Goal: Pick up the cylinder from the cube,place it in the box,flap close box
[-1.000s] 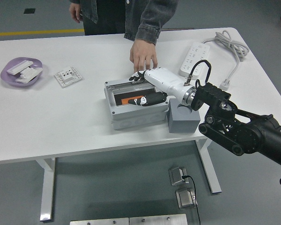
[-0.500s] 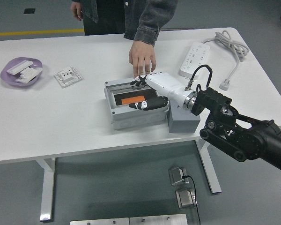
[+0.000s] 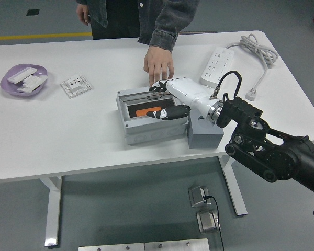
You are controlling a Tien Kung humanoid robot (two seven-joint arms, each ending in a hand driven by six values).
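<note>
Around the grey box (image 3: 149,121) on the white table (image 3: 83,133): a purple dish (image 3: 22,79) of white parts at far left, a white socket plate (image 3: 76,85) near it, a power strip (image 3: 217,66) with coiled cable (image 3: 256,49) at far right. Just right of the box and touching it, a grey cube (image 3: 204,133), its top bare where not covered by the wrist. Behind the box, a person's hand (image 3: 159,64) pressing fingertips down at the far rim, directly beside the robot's fingers; dark denim sleeve above, body cut off by the top edge.

Inside the open box, an orange cylinder (image 3: 148,112) lying flat on the dark floor, its right end hidden under the thumb. Lid or flap of the box hard to make out; far rim partly hidden by both hands. Under the table, two small metal boxes on the floor.

Right hand (image 3: 168,98) reaching in from the lower right over the cube and into the box mouth: white palm angled down and leftward, black fingers (image 3: 158,86) spread toward the far rim, thumb (image 3: 167,113) low over the box interior. Fingers loose, gripping nothing; cylinder lying free below. Black forearm crossing the table's near edge at right, cable looped above the wrist. Left arm out of sight.
</note>
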